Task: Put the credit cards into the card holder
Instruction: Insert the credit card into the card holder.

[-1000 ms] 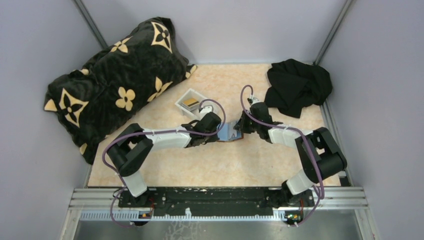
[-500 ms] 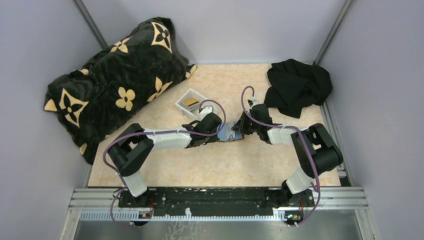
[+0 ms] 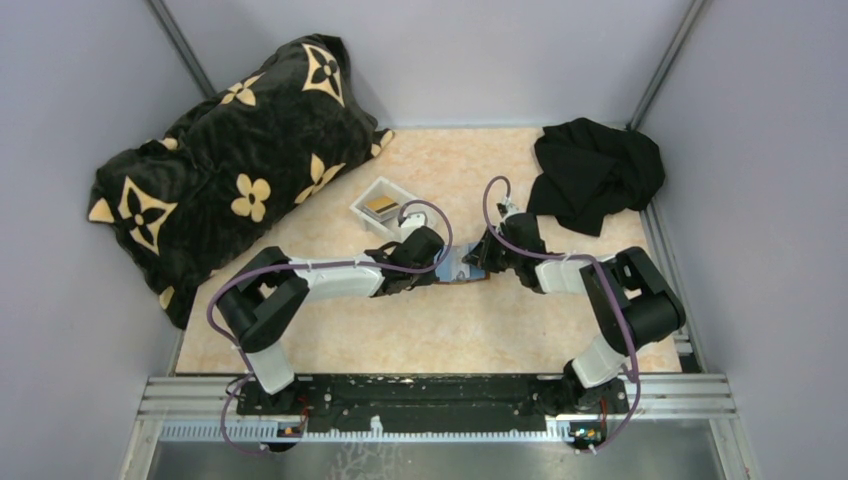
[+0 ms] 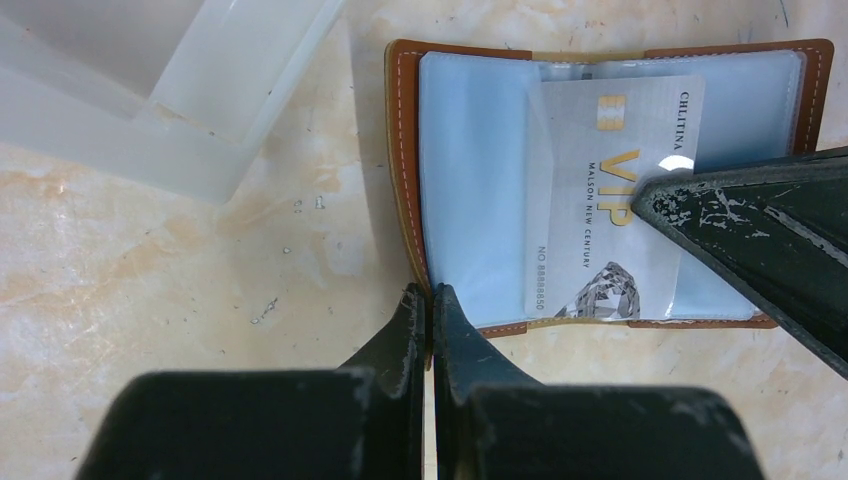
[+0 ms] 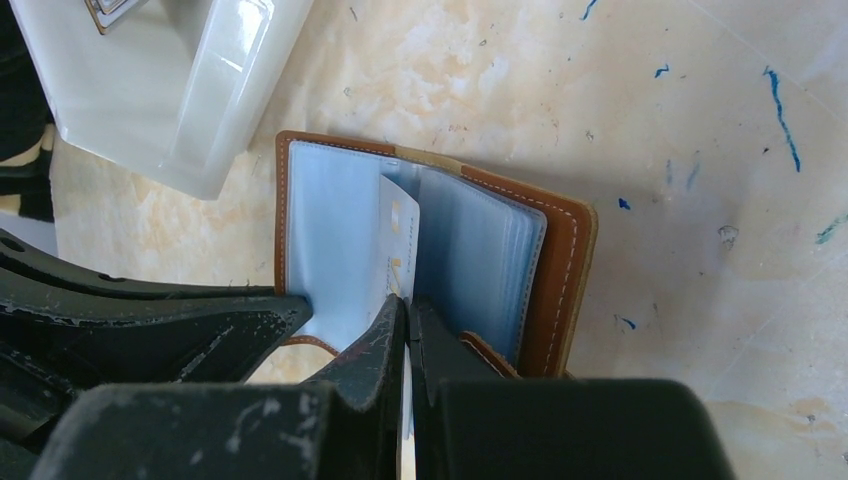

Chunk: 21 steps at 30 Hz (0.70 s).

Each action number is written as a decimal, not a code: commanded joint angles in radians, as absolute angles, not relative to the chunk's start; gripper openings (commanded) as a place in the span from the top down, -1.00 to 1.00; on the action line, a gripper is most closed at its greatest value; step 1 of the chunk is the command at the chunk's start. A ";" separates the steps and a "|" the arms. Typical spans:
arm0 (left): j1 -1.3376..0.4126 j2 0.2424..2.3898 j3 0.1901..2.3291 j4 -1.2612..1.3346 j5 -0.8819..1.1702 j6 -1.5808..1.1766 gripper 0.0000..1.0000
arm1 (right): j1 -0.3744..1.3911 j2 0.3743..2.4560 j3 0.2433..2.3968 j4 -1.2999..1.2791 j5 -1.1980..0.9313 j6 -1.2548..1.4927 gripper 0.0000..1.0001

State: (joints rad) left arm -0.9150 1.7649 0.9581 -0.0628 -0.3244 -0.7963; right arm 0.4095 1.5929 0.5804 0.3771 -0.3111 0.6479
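The card holder (image 4: 470, 180), brown leather with blue plastic sleeves, lies open on the table between both grippers (image 3: 462, 268). My left gripper (image 4: 431, 293) is shut on its near left edge. A silver VIP card (image 4: 600, 220) sits partly inside a sleeve. My right gripper (image 5: 408, 305) is shut on that card (image 5: 395, 235), which stands edge-on over the holder's middle (image 5: 565, 270). The right gripper's finger (image 4: 760, 230) covers the card's right part in the left wrist view. A gold card (image 3: 380, 205) lies in the white tray. No black card is in view.
The white tray (image 3: 398, 190) stands just behind and left of the holder, close to it in both wrist views (image 4: 200, 120) (image 5: 150, 90). A black pillow with gold flowers (image 3: 230, 160) fills the back left. A black cloth (image 3: 595, 170) lies at the back right.
My right gripper has edged slightly down toward the holder with the silver card in it, and its elbow has shifted. The left arm has stayed put.
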 commanded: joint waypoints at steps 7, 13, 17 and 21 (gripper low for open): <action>-0.951 1.808 0.940 -0.083 -0.260 -0.798 0.96 | 0.452 1.639 0.571 0.344 -0.239 0.618 1.00; -0.957 1.795 0.928 -0.071 -0.247 -0.795 0.95 | 0.463 1.643 0.574 0.351 -0.215 0.624 1.00; -0.960 1.794 0.924 -0.056 -0.231 -0.792 0.91 | 0.488 1.669 0.588 0.345 -0.207 0.624 1.00; -0.963 1.793 0.920 -0.044 -0.219 -0.792 0.82 | 0.518 1.696 0.604 0.338 -0.192 0.626 1.00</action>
